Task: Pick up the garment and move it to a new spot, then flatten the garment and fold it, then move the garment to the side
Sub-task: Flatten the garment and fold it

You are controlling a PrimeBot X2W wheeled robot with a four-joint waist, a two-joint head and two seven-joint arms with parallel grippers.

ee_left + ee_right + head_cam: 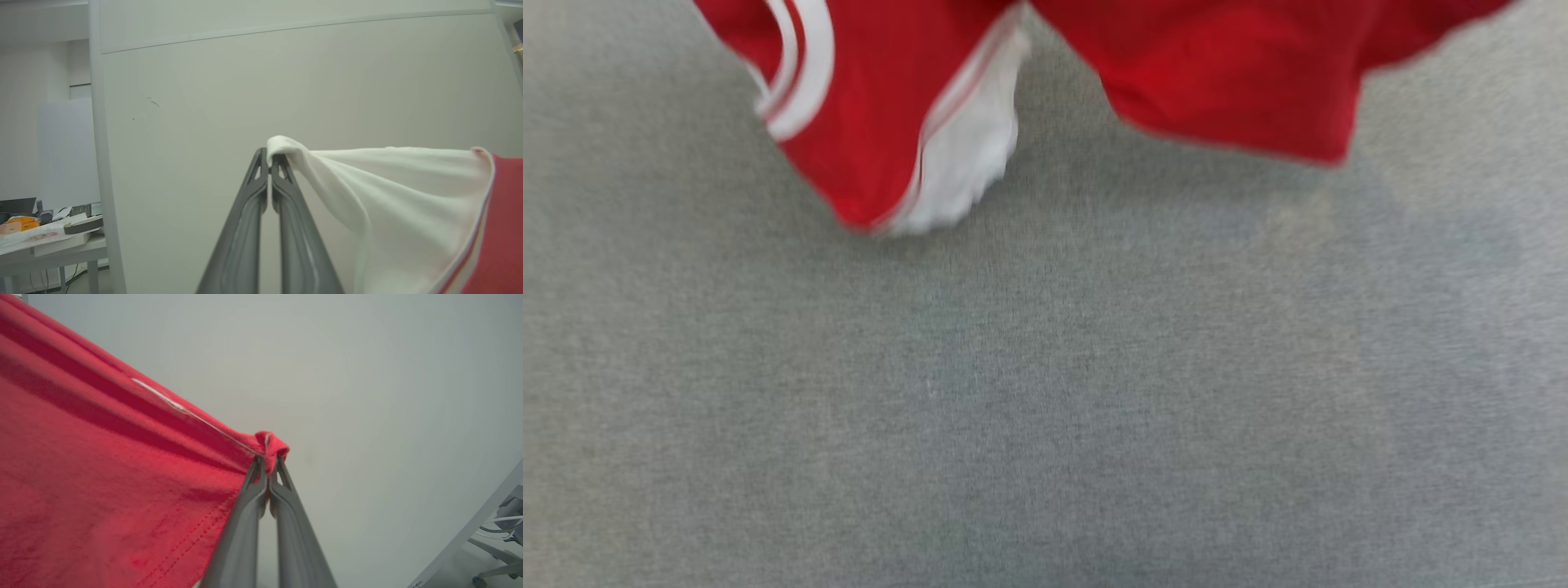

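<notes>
Head view, blurred: saw a grey surface (1045, 408) across most of the frame. Found the garment (1217, 73) hung along the top edge above it, spread crosswise with its long axis left to right and its loose corners drooping toward the bottom of the view. Could not tell whether it touched the grey. Noted a white sleeve (968, 155) bunched at the left-hand droop. Made out curved white bands (805, 65) on red at upper left, too blurred to read as letters.

Left wrist view: faced a pale wall panel (286, 81). Found the left jaws pressed together on a fold of white sleeve, dark fingers (245, 228) meeting at the tips. Followed the cloth rightward past striped trim (482, 220) into red. Glimpsed a cluttered desk (49, 245) at far left.

Right wrist view: found the right jaws clamped on a red hem corner and traced taut cloth leftward from the fingers (241, 531).
</notes>
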